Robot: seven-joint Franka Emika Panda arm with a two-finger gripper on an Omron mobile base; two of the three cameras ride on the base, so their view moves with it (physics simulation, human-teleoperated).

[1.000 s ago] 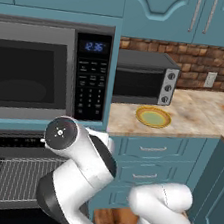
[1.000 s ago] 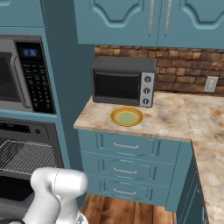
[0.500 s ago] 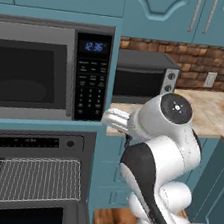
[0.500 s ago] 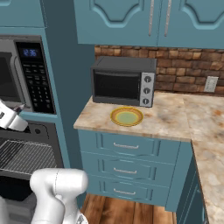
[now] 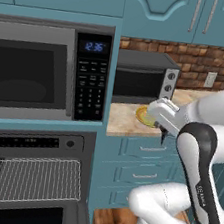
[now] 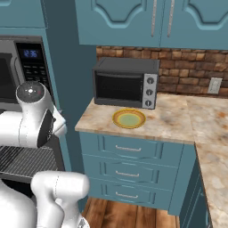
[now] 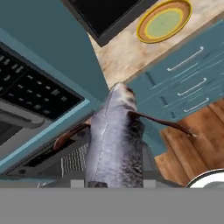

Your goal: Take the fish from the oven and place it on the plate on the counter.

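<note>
Silver-grey scales front and centre in your hand view: the fish [image 7: 114, 144] is clenched in the end effector [image 7: 114, 186], head pointing away from the hand, thin brown fins sticking out on both sides. So the fish is out of the oven [image 5: 33, 184] and up in the air, not on any surface.

Look at the left base view. The arm's hand sits out in front of the counter [image 5: 125, 123] edge, right of the microwave [image 5: 43, 74] and just ahead of the toaster oven [image 5: 143, 80]. The oven door hangs open below, its wire rack [image 5: 31, 178] bare, which fits a carry under way.

Your target, the yellow plate [image 6: 129, 119], lies on the counter in front of the toaster oven, nothing on it. In the hand view it's up at the far end [image 7: 165, 20], well beyond the fish's head, with beige countertop between.

My read: you're mid-transfer, holding the fish high so it clears the counter lip. Next you'd need to go further over the counter until the fish hangs above the plate, then lower before letting go. Watch the toaster oven front; it stands close behind the plate.
</note>
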